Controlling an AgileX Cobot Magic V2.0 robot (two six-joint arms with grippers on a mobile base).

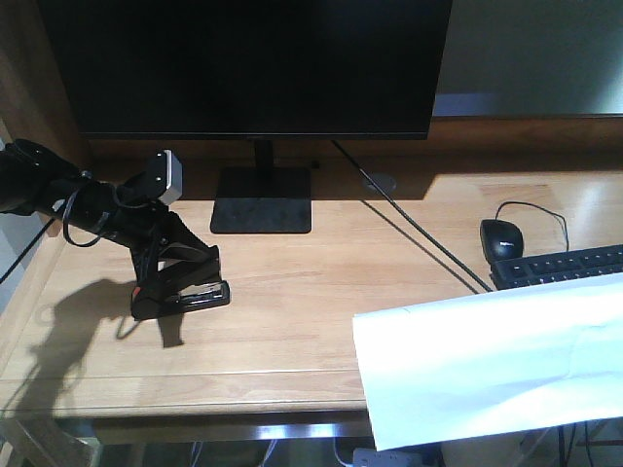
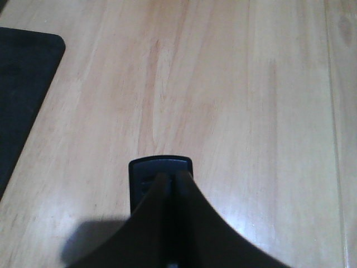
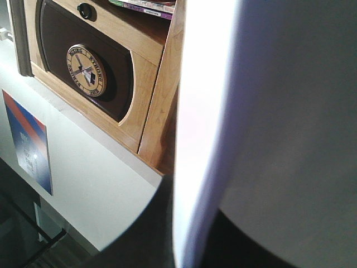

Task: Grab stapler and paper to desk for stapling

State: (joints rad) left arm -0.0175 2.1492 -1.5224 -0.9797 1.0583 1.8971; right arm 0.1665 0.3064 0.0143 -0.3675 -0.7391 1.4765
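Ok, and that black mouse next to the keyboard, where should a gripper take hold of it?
Probably from straight above, closing on the mouse across its two long sides. It lies flat and low on the desk, the keyboard crowds its near end, and its cable leaves the far end.

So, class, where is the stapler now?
Front view: the stapler is at the desk's left side, held in the left gripper, just front-left of the monitor stand.
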